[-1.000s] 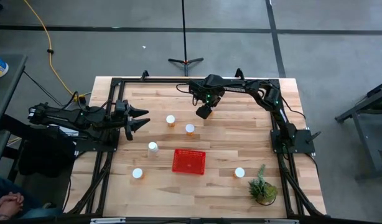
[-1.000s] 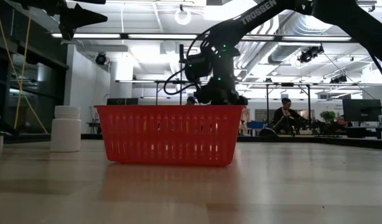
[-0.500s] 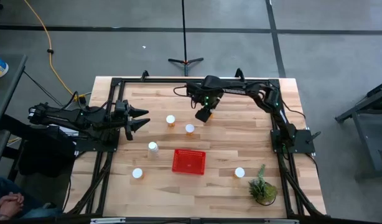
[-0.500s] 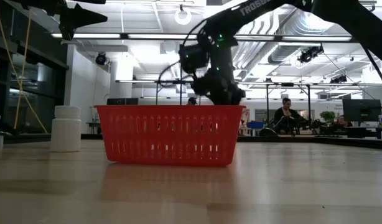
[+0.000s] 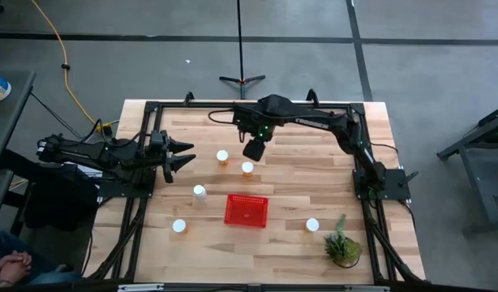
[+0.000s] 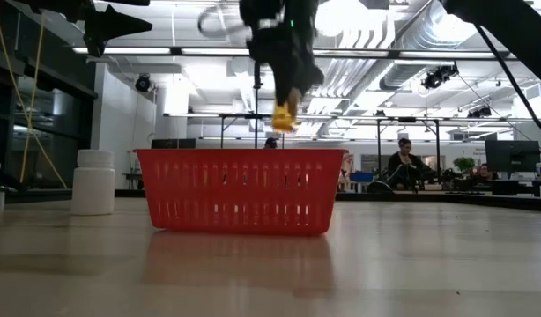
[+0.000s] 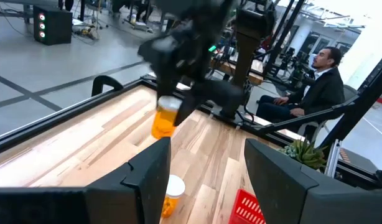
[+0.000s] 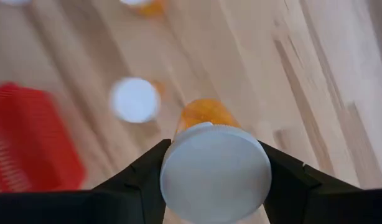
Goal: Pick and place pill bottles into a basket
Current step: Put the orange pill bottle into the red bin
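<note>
My right gripper [image 5: 253,148] is over the table's far middle, shut on an orange pill bottle [image 6: 285,113] with a white cap. The bottle also shows in the left wrist view [image 7: 165,118]. Two orange bottles [image 5: 222,156] [image 5: 247,169] stand just below and near it. A whitish bottle [image 5: 199,193] stands left of the red basket [image 5: 246,211]. Two more bottles [image 5: 179,227] [image 5: 312,225] stand near the front. My left gripper [image 5: 188,154] is open and empty at the table's left. My right gripper pinches the bottle at its white cap [image 8: 214,171] between its two fingers [image 8: 141,180], one on each side. The fingers come from above, slanting down. The orange body [image 8: 203,115] hangs below the cap, tilted, clear of the table.
A green potted plant [image 5: 343,243] stands at the front right corner. The black frame [image 5: 152,109] runs along the table's far and side edges. People sit in the room beyond the table [image 7: 321,93].
My right gripper has risen with the orange bottle and gone toward the table's left edge, staying shut on it. The bottle now hangs well above the basket's rim height in the low view.
</note>
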{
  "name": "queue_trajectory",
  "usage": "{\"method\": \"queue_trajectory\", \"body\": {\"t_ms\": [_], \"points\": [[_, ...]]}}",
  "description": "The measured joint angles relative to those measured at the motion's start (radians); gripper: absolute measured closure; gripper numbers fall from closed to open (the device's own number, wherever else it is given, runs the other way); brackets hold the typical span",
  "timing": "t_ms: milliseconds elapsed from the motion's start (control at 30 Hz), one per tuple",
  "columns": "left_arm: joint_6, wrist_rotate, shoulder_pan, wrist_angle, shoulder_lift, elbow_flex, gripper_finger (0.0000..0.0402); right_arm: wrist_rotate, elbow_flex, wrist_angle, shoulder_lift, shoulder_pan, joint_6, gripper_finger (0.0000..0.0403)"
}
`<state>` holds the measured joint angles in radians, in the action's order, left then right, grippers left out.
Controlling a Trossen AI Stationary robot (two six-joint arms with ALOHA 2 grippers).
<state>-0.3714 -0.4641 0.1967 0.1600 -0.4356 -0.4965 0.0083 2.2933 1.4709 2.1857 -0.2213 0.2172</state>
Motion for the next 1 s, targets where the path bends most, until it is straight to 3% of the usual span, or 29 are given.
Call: {"method": "queue_trajectory", "body": {"t_ms": [100,567,1000], "points": [[0.000,0.000,0.000,0.000,0.000,0.000,0.0163,-0.003,0.065,0.029,-0.007,0.042,0.013,0.0207],[0.008,0.001,0.000,0.000,0.000,0.000,0.0163,-0.068,0.023,0.025,-0.047,0.254,0.171,0.0206],[0.008,0.001,0.000,0.000,0.000,0.000,0.0163,-0.013,0.014,-0.062,-0.040,0.381,0.247,0.0205]]}}
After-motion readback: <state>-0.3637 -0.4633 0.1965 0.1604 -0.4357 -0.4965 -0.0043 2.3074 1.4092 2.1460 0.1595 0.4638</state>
